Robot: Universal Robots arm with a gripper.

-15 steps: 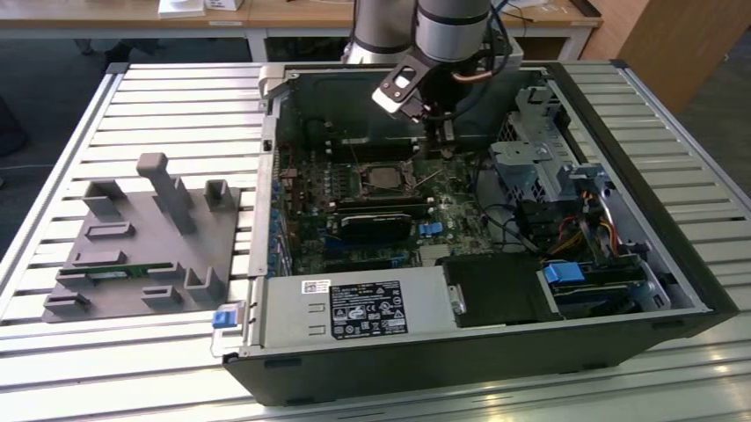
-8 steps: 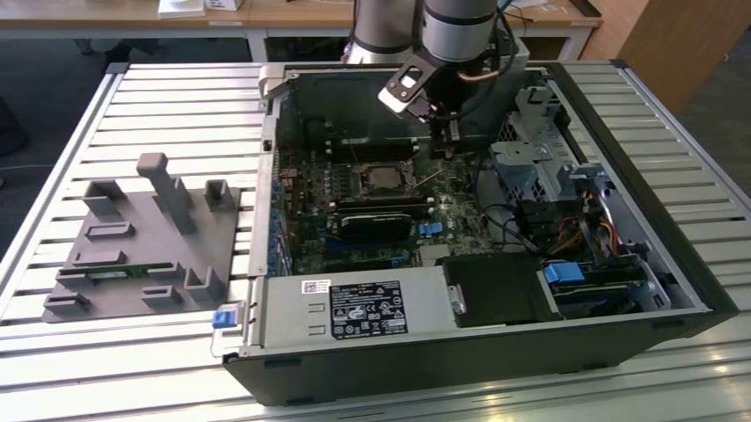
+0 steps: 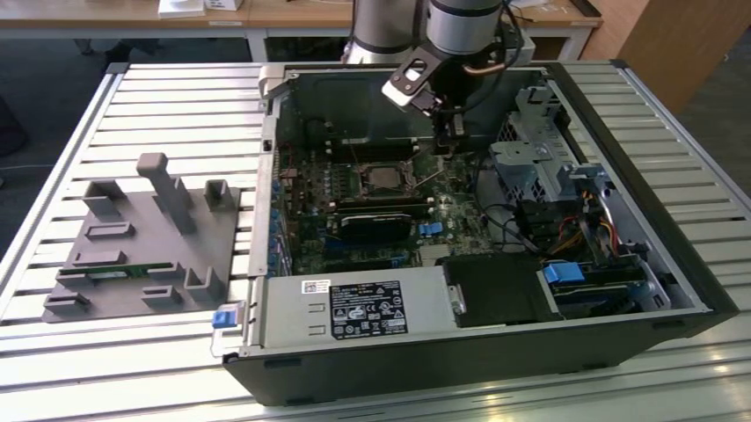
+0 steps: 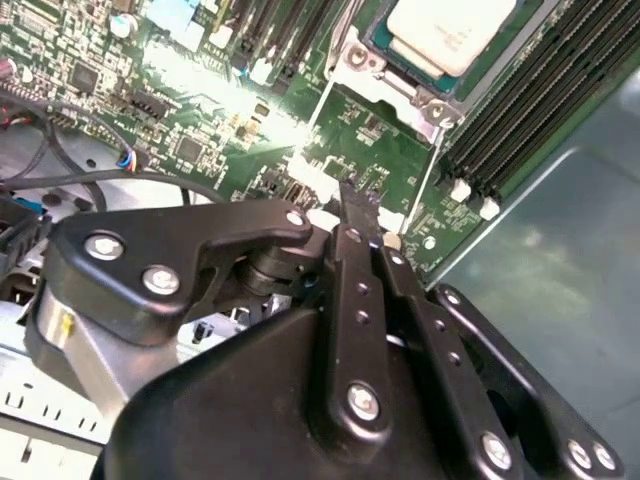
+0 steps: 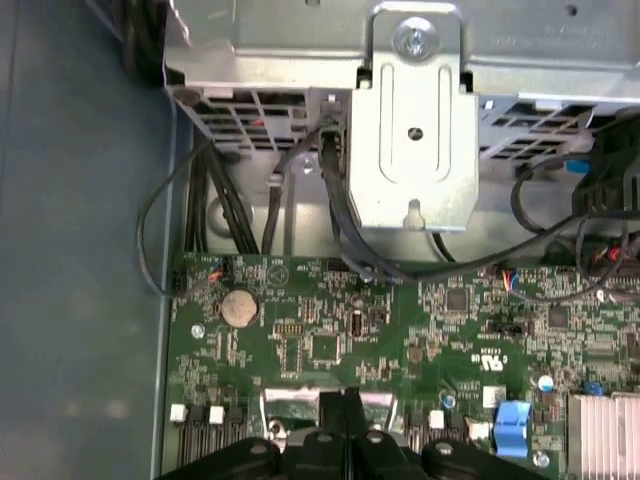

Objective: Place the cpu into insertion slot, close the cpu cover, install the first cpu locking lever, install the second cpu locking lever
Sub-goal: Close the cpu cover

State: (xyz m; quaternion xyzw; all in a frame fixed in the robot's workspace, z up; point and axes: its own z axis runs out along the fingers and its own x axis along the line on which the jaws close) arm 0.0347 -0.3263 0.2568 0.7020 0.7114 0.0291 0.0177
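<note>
Cpu (image 4: pixel 448 28) lies on the motherboard (image 4: pixel 372 135), near the closed tool (image 4: pixel 356 208).

A robotics lab: slatted metal bench (image 3: pixel 153 97), opened computer case (image 3: pixel 470 365), grey parts fixture (image 3: pixel 123 264), desks (image 3: pixel 294 16) behind.

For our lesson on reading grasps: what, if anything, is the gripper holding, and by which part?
Nothing visible: the gripper has its fingers shut together with nothing between them, over the motherboard near the cpu.
</note>
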